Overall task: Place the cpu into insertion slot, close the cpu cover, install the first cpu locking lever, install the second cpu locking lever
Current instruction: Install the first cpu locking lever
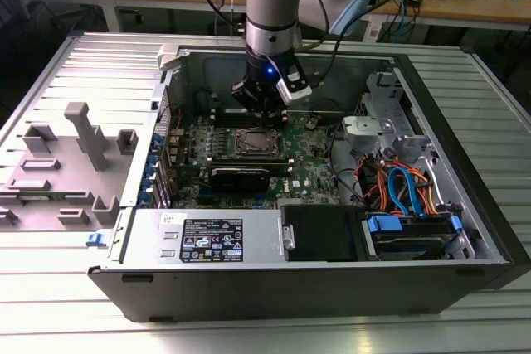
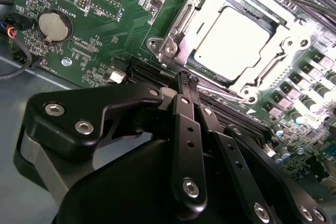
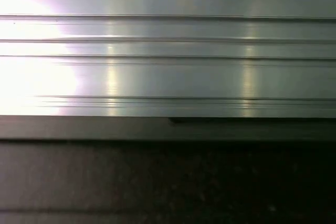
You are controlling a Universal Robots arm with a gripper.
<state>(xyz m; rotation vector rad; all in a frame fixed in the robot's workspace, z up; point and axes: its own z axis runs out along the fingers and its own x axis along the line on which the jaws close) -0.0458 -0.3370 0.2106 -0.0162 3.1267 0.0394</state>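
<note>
While sitting on a ridged metal table (image 1: 50, 80) in a workshop with wooden benches (image 1: 498, 2) behind, open computer case (image 1: 465, 196), green board (image 2: 110, 9) inside. Chip (image 2: 231, 43) lying in its socket (image 2: 176, 38), silver frame (image 2: 273, 66) down around it. Gripper (image 2: 188, 81) just beside, fingers (image 2: 184, 85) pressed together, empty.

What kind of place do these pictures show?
Probably an electronics lab or robotics workshop: an opened computer case lies on a ribbed metal table, wooden benches with cables stand behind, and a robot arm reaches inside.
</note>
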